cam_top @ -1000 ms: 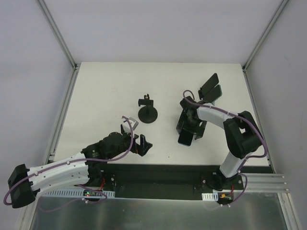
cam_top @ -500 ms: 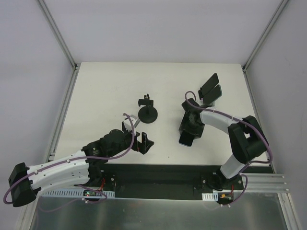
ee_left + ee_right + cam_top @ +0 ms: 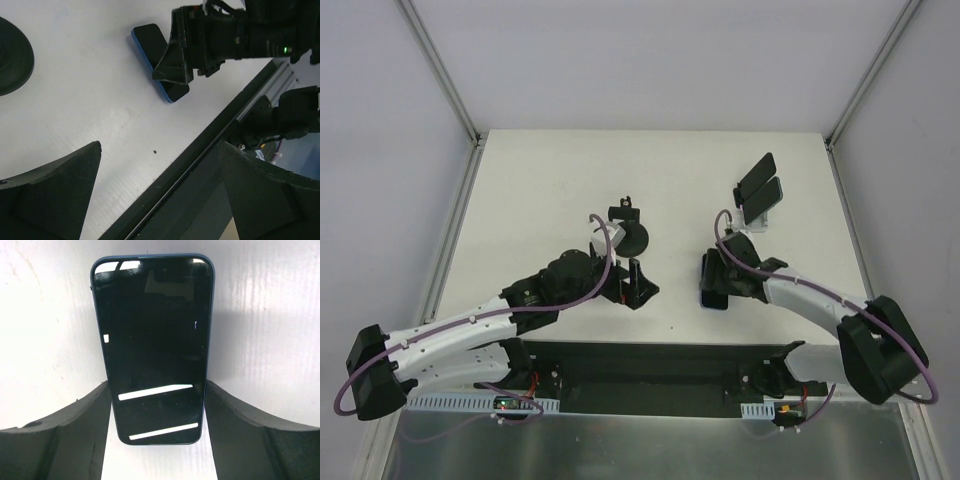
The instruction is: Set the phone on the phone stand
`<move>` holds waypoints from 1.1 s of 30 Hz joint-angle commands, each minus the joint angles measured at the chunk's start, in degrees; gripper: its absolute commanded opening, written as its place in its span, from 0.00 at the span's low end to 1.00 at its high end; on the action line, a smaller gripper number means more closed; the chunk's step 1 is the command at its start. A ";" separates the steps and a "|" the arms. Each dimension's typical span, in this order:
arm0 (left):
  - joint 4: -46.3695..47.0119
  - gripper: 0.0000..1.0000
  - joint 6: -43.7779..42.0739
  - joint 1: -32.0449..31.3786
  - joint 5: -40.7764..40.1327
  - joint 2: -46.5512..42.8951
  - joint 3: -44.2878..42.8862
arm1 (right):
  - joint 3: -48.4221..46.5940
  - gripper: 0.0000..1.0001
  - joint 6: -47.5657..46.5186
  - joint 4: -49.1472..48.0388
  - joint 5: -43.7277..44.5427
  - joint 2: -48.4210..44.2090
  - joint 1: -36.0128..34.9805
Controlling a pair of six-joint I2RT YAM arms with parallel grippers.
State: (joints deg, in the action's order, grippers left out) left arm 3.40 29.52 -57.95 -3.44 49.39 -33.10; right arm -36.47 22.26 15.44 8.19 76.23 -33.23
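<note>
Presently the white corrugated worktop (image 3: 540,180) carries everything under review.

1. Left gripper (image 3: 638,285): jaws spread fully wide and holding nothing. The black round-based phone stand with a small clamp head (image 3: 628,238) stands just beyond its fingertips and is not touched.
2. Right gripper (image 3: 712,280): lowered to the worktop and partly closed. Its two fingers press against the long edges of the dark-screened phone in a blue case (image 3: 152,340), which lies flat, screen up, between them.
3. Beyond the right gripper, close to it, stands a black folded two-panel object (image 3: 758,190). Its purpose cannot be determined.

Assessment: the step in hand appears to be securing and lifting the phone.

- The fingers hold it near one short end, with most of its length projecting past the fingertips. I would expect it to droop or pivot if raised quickly.
- Recommended: confirm firm contact on both edges, then lift slowly and straight up before any sideways travel.
- The stand lies off the right gripper's left side, across bare worktop. The carry should clear the left gripper, which sits close to the stand.
- The stand looks light, so a hard placement could tip it. The left gripper is well placed to steady the base.
</note>
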 commanded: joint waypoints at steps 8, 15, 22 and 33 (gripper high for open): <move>2.66 0.89 13.90 1.26 7.13 15.55 -13.02 | 6.23 0.01 -10.92 -10.78 -2.29 -19.51 -0.08; 3.72 0.74 11.44 1.09 8.63 28.38 -23.23 | 7.64 0.01 -12.86 -13.86 -10.64 -29.10 -0.34; 2.93 0.67 12.23 1.09 7.49 35.51 -32.45 | 7.55 0.01 -12.94 -11.49 -14.86 -37.02 -0.52; -0.23 0.52 12.32 1.09 8.19 42.46 -40.28 | 6.76 0.01 -13.30 -8.68 -17.41 -43.26 -0.87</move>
State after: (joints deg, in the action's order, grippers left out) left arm 3.86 41.36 -56.93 4.03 90.45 -69.97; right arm -27.94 9.74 8.95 -7.16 35.27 -33.85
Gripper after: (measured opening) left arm 0.566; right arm 0.691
